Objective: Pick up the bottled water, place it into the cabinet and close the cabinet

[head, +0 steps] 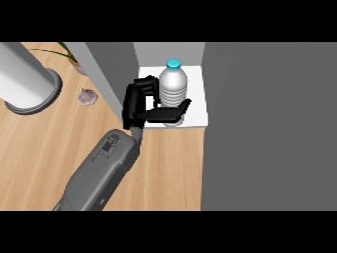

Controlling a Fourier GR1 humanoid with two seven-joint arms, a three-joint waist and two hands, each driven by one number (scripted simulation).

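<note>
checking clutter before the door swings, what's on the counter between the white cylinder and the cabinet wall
In the head view, a small purplish garlic-like bulb lies on the wooden counter between the white cylinder and the grey cabinet wall.

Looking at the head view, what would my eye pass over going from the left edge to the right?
White cylinder → small purplish object on the wooden counter → black hand → bottled water on the cabinet's white shelf → grey cabinet door.
</note>
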